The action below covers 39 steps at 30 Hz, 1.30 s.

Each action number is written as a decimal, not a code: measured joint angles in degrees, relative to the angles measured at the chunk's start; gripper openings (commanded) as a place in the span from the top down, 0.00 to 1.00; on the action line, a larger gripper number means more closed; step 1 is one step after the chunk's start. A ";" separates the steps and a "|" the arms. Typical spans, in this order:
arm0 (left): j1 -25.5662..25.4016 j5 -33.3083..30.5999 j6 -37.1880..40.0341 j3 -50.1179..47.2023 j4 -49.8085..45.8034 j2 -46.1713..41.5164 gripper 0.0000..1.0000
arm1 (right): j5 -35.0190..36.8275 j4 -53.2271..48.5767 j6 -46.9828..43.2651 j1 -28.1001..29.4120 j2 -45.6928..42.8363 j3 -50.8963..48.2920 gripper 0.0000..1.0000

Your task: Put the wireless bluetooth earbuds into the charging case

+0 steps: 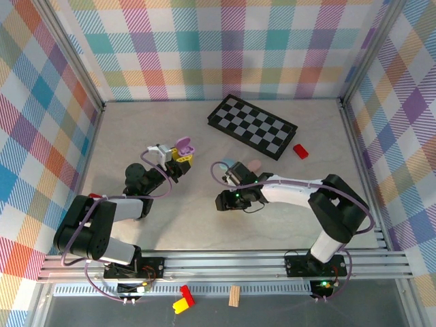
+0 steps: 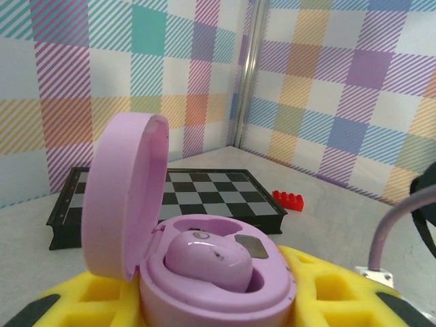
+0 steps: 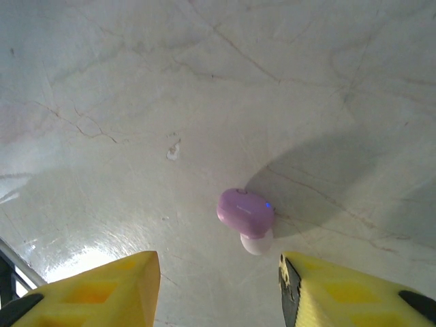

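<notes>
Quick note from the remote desk. The loose earbud (image 3: pixel 246 213) is lying on the bare table (image 3: pixel 136 102), just ahead of my right gripper (image 3: pixel 216 264). The yellow fingers (image 3: pixel 102 293) are partly open with nothing in them, and the bud sits roughly on the line between them.

I'd guess this thing weighs next to nothing. It's glossy hard plastic with a rounded purple body and a pale stubby tip, so I expect it to squirt out sideways if I pinch the curved dome. My plan would be to close across the widest part of the body, low to the table, and go gently so it doesn't flick away.

On the other side, the left gripper (image 2: pixel 211 296) is clamped on the purple charging case (image 2: pixel 170 300). The lid is hinged up and the opening faces the wrist cam. In the overhead view it's held up off the table, left of centre.

One seated earbud (image 2: pixel 204 262) is already in the case. The well next to it, by the grey contact patch, looks free, though part of it is hidden behind the bud.

A light-blue round piece and a pink round piece sit near the right wrist, both flat as far as I can tell.
</notes>
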 measured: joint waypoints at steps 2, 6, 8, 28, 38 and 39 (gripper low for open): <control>0.00 0.35 -0.17 0.00 0.00 -0.42 0.72 | -0.28 -0.11 -0.70 -0.55 1.53 2.03 0.50; 0.00 0.85 -0.22 0.00 0.02 -0.79 0.72 | -2.01 1.27 -1.60 -1.29 5.27 4.33 0.50; 0.00 1.18 -0.22 0.02 0.00 -0.79 0.72 | -3.06 1.55 -1.79 -1.68 7.08 4.87 0.51; 0.00 1.86 -0.83 0.90 0.00 -0.79 0.72 | -7.65 7.87 -1.40 -2.23 5.09 -1.64 0.71; 0.00 1.88 -0.83 0.96 0.00 -0.79 0.72 | -8.00 7.63 -1.60 -2.21 5.09 -2.03 0.78; 0.00 1.88 -0.83 0.96 0.00 -0.79 0.72 | -8.00 7.58 -1.64 -2.21 5.07 -2.03 0.78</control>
